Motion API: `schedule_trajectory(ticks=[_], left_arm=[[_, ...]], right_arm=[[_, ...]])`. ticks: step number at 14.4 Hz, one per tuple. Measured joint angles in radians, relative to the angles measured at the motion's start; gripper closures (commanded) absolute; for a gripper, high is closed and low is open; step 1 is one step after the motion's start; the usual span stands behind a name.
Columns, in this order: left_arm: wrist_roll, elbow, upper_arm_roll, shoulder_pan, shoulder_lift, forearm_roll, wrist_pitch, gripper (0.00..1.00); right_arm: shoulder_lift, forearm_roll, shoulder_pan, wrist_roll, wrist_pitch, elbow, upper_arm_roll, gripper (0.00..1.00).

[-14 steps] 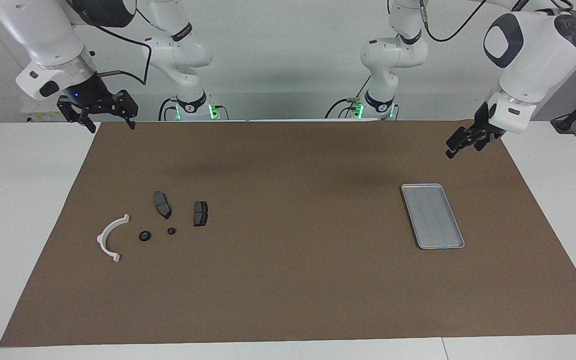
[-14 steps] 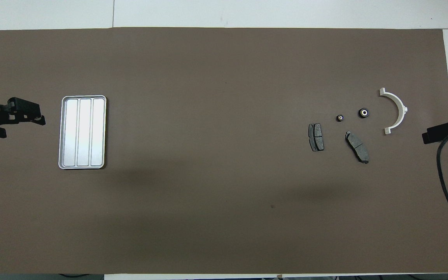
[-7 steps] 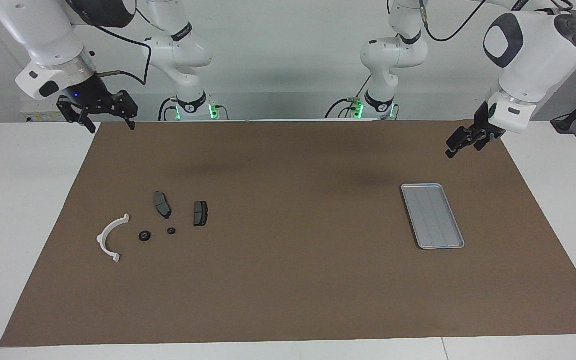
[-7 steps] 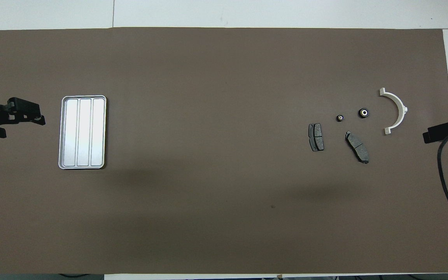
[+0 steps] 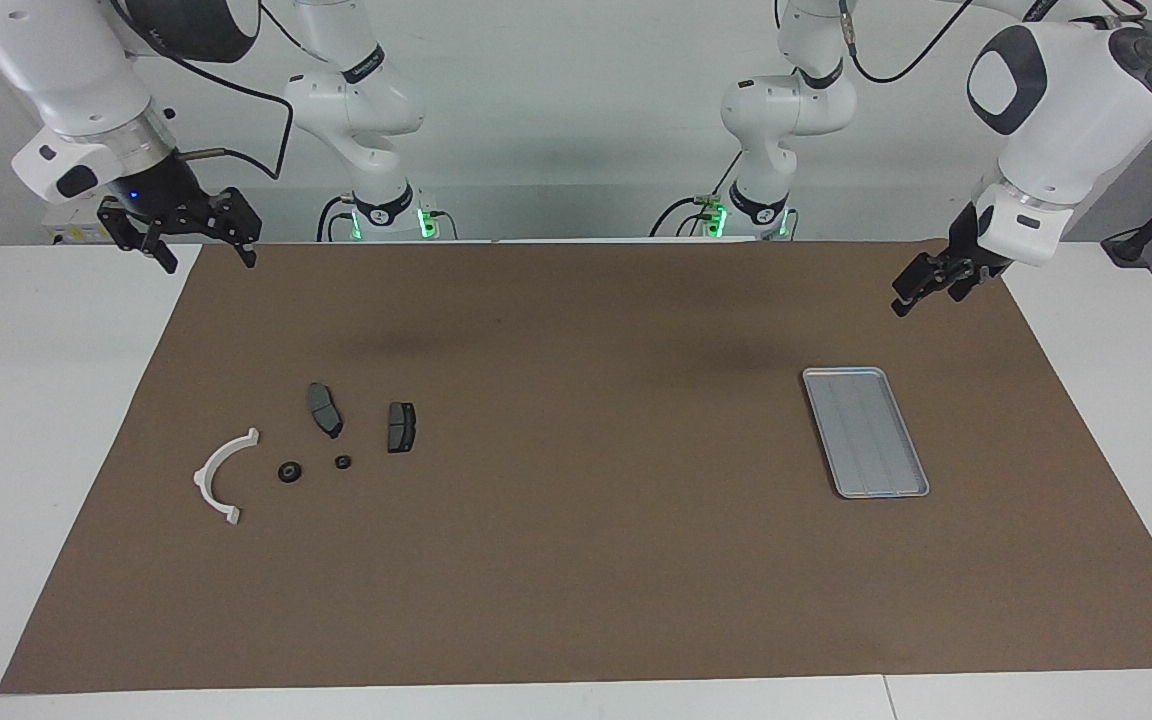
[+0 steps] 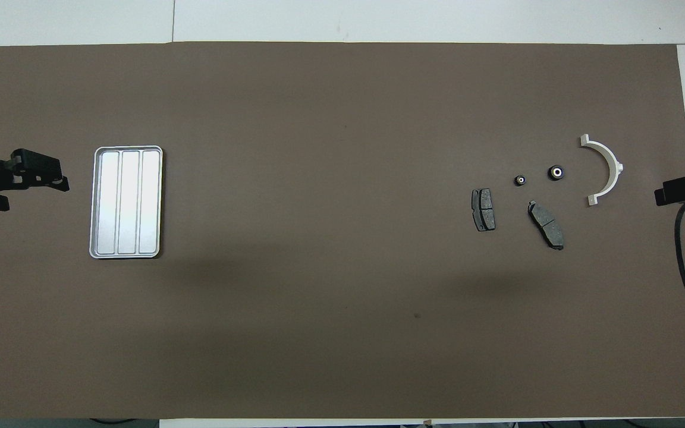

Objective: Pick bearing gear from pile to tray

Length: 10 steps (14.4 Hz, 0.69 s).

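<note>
The pile (image 5: 311,450) lies on the brown mat toward the right arm's end: a white curved arc (image 5: 221,477) (image 6: 605,169), two dark grey brake pads (image 5: 324,409) (image 5: 400,427) and two small black round bearing gears (image 5: 289,472) (image 5: 342,461), also (image 6: 556,172) (image 6: 519,180). The silver tray (image 5: 841,380) (image 6: 97,202) sits toward the left arm's end with nothing in it. My right gripper (image 5: 208,262) (image 6: 666,195) hangs open over the mat's short edge at its own end, just beyond the pile. My left gripper (image 5: 926,297) (image 6: 33,191) hangs open and holds nothing, over the mat beside the tray.
The brown mat (image 5: 586,560) covers most of the white table (image 5: 36,400). A black cable (image 6: 684,255) droops from the right arm over the mat's edge. The arm bases (image 5: 381,210) (image 5: 756,210) stand at the table's robot side.
My right gripper has drifted a little outward toward its own end of the table. The left arm, the pile and the tray have not moved.
</note>
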Motion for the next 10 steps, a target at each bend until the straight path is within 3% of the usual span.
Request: schedule_trajectory(ticks=[5,10], left_arm=[[0.0,0.0,0.0,0.0,0.0,0.0,0.0,0.0],[0.0,0.001,0.0,0.0,-0.009,0.0,0.001,0.0]], right_arm=[[0.133,0.0,-0.013,0.0,0.165,-0.008,0.001,0.01],[0.351,0.0,-0.011,0.0,0.364,-0.019,0.005,0.01]])
